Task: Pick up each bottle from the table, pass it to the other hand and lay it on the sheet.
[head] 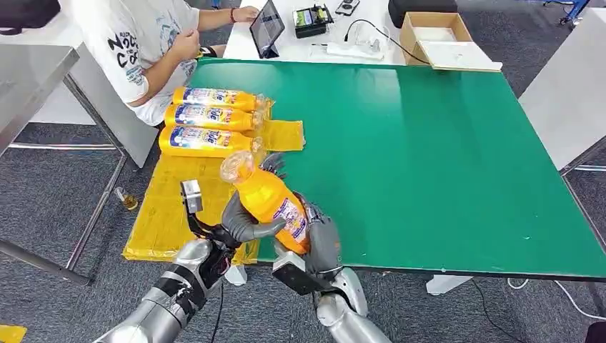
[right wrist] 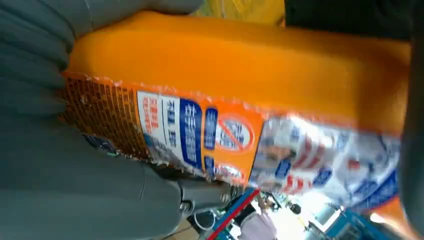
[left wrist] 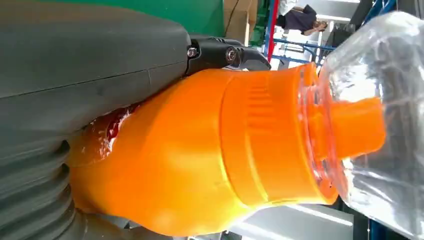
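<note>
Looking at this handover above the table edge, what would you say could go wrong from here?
Both the left hand and the right hand grip the orange bottle, tilted over the green table's near edge. If the right hand lets go before the left grips firmly, the bottle may fall to the floor. The three bottles already fill the far end of the yellow sheet, so a careless placement could knock them.

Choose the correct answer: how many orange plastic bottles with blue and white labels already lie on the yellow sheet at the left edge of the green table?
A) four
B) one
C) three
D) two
C: three orange plastic bottles lie side by side on the yellow sheet, while a fourth orange bottle is held above the table edge by the left hand and the right hand.
</note>
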Controlling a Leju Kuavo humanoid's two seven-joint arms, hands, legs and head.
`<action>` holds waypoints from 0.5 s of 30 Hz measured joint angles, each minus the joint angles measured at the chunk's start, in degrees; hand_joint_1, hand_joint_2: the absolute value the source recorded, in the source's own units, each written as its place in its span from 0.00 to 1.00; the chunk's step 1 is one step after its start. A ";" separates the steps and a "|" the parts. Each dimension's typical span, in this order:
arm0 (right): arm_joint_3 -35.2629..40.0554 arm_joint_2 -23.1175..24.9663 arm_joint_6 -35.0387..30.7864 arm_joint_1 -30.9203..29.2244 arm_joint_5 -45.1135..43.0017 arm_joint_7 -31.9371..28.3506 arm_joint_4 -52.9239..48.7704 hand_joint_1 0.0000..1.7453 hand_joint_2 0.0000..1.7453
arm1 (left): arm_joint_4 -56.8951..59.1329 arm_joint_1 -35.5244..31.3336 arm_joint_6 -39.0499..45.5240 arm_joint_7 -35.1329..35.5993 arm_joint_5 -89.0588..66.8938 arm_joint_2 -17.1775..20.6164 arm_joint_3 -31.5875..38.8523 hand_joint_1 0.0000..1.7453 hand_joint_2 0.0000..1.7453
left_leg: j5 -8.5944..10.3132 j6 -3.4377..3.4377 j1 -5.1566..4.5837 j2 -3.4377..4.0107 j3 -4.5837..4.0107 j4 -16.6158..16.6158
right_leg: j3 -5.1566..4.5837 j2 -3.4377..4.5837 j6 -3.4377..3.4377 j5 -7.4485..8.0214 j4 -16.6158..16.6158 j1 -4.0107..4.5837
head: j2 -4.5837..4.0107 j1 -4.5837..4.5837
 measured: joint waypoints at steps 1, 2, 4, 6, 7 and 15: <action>0.24 0.04 -0.02 -0.25 0.04 0.00 0.63 1.00 1.00 | 0.13 -0.01 -0.13 0.04 0.18 0.09 -0.02 0.00 1.00 | 0.00 0.00 0.00 0.00 0.00 0.00 | 0.00 0.00 0.00 0.00 0.00 0.00 | 0.00 -0.02; 0.50 0.13 -0.04 -0.45 0.09 0.02 1.26 1.00 1.00 | 0.22 0.00 -0.57 0.24 0.79 0.20 -0.04 0.00 1.00 | 0.00 0.00 0.00 0.00 0.00 0.00 | 0.00 0.00 0.00 0.00 0.00 0.00 | 0.00 -0.02; 0.92 0.31 -0.68 -0.76 0.42 0.46 2.18 1.00 1.00 | 0.42 -0.01 -1.11 0.50 1.97 0.30 -0.13 0.00 1.00 | 0.00 0.00 0.00 0.00 0.00 0.00 | 0.00 0.00 0.00 0.00 0.00 0.00 | 0.00 0.00; 1.29 0.55 -1.31 -1.20 0.61 0.85 3.19 1.00 1.00 | 0.52 -0.06 -1.16 0.90 2.82 0.57 -0.53 0.00 1.00 | 0.00 0.00 0.00 0.00 0.00 0.00 | -0.02 0.01 0.00 0.00 0.00 0.01 | 0.00 -0.02; 1.46 0.68 -1.53 -1.42 0.72 1.11 3.64 1.00 1.00 | 0.57 -0.11 -1.16 1.07 3.24 0.65 -0.85 0.00 1.00 | 0.00 0.00 0.00 0.00 0.00 0.00 | -0.03 0.01 0.00 0.00 0.00 0.01 | 0.00 -0.02; 1.99 1.40 -3.72 -3.47 4.58 4.39 5.55 1.00 1.00 | 2.62 -1.52 -0.90 3.04 4.39 1.40 -2.82 0.26 1.00 | 0.02 -0.01 0.00 0.00 0.00 0.00 | -0.04 0.01 0.00 0.01 0.00 0.01 | 0.00 0.00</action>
